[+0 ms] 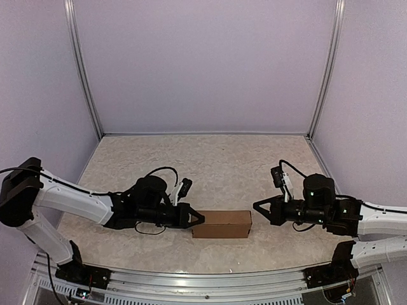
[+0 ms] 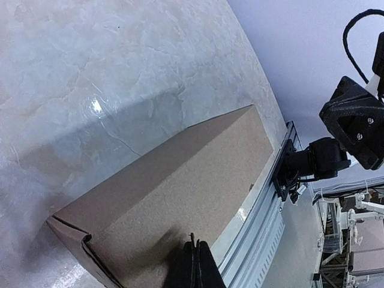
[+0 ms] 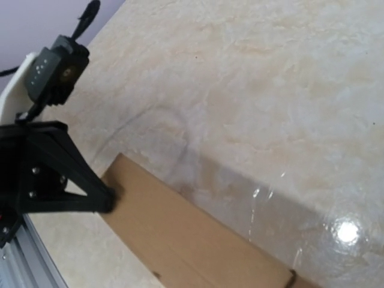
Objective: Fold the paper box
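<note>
Touching closed, empty left pincer (image 1: 200, 217) to slim brown cardboard box (image 1: 221, 224) on beige bench (image 1: 222, 165); hovering closed, empty right pincer (image 1: 256, 206) near opposite end.

You see the paper box (image 1: 221, 223) in plain, unmarked brown; the table (image 1: 210, 159) in beige with pale marbled veining; the walls (image 1: 203, 63) in flat lavender; the left gripper (image 1: 201, 217) and right gripper (image 1: 257, 205) in black; small green lights dot the right arm (image 1: 331, 208).

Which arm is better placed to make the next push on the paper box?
Left. The left gripper, shut, sits at the paper box's left end, by a slightly open flap. The right gripper, shut, stands apart from the other end.
</note>
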